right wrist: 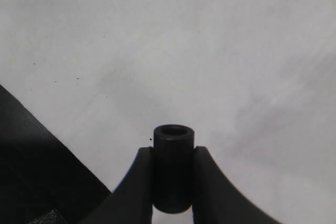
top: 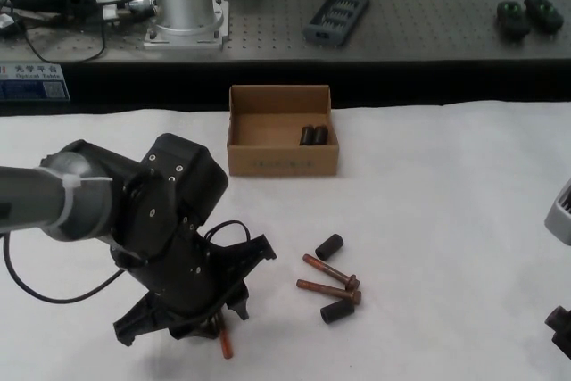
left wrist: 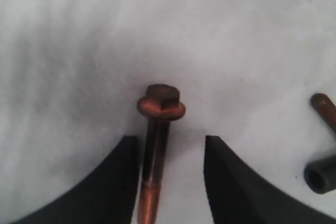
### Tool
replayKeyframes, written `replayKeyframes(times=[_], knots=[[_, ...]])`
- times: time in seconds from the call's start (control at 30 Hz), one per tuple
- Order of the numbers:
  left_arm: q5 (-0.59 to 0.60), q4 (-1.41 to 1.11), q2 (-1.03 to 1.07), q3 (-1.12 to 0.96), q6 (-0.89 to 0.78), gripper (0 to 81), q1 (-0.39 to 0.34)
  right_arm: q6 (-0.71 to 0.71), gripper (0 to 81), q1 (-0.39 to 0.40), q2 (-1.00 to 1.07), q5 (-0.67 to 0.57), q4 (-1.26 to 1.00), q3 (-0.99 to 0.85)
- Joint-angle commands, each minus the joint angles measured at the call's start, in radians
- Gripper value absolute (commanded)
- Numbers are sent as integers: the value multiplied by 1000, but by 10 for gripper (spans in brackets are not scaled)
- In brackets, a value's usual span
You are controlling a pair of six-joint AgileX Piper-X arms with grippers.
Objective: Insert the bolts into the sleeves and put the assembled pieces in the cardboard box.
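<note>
Left wrist view: left gripper [left wrist: 172, 142] spread astride a bolt [left wrist: 157, 153] lying flat on the cloth [left wrist: 79, 51], lined up to pinch its shank, while right gripper [right wrist: 173, 153] clamps a sleeve [right wrist: 173, 174] bore-outward, probably so the bolt can slide in; box [top: 282, 163] sits well beyond.

Before me the white table [top: 446, 220] carries the cardboard box [top: 282, 161], two bolts [top: 329, 269] lying between two loose sleeves [top: 330, 244], and a third bolt [top: 226, 343] nearer me.
</note>
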Motion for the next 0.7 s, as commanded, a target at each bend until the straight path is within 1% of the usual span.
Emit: replayKeyframes(times=[0.0, 0.3, 0.4, 0.53, 0.6, 0.67], knots=[[2, -7, 22, 2, 0, 272, -3, 1, 28, -3, -8, -17, 5, -2], [-76, -20, 52, 2, 1, 265, -3, 1, 28, -3, -8, -17, 5, -2], [-107, -20, 53, 2, 10, 186, -3, 1, 28, -3, -8, -17, 5, -2], [-125, -36, 53, 2, 107, 72, -3, 1, 28, -3, -8, -17, 5, -2], [-128, -36, 53, 2, 144, 41, -3, 1, 28, -3, -8, -17, 5, -2], [-130, -36, 53, 2, 164, 32, -3, 1, 28, -3, -8, -17, 5, -2]])
